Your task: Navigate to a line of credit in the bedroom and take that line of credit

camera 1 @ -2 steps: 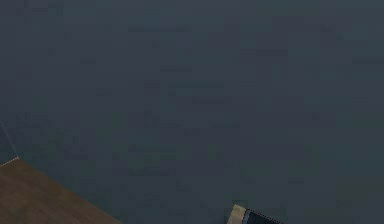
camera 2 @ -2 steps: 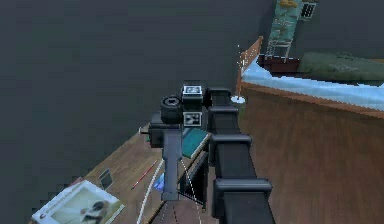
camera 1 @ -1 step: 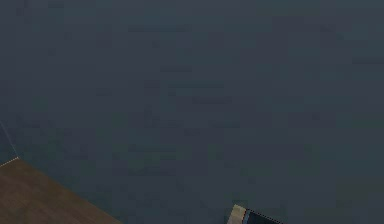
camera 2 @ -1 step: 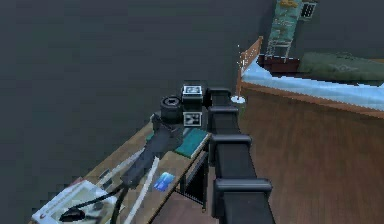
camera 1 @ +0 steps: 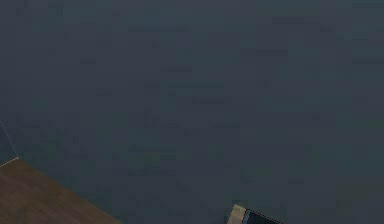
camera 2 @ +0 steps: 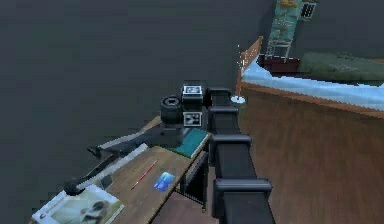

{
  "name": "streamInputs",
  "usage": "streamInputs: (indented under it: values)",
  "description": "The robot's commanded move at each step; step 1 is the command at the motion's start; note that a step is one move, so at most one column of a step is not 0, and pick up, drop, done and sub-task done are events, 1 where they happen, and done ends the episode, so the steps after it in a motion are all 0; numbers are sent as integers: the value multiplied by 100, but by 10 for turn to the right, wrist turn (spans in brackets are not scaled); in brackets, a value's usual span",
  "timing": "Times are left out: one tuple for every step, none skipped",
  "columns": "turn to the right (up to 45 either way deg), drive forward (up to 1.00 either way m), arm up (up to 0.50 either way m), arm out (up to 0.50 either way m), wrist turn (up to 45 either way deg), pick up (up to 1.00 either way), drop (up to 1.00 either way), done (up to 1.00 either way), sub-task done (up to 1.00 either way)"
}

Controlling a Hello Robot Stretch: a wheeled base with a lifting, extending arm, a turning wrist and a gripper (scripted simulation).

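Two fingers on the gripper [camera 2: 168,110], and their spread and load were impossible to tell. At six o'clock from them a small blue card [camera 2: 164,180] lay flat on the desk [camera 2: 120,188]. It looked light, stiff and slick, probably best taken by an edge.

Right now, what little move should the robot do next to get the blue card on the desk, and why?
Probably draw the arm in a little. The end effector sits farther out along the desk than the small blue card, which lies flat nearer the robot beside a red pen. Pulling back should bring the two closer.
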Motion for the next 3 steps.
streamInputs:
  values:
    - [0,0,0,0,450,0,0,0,0]
    - [0,0,0,0,210,0,0,0,0]
    - [0,0,-30,0,0,0,0,0,0]
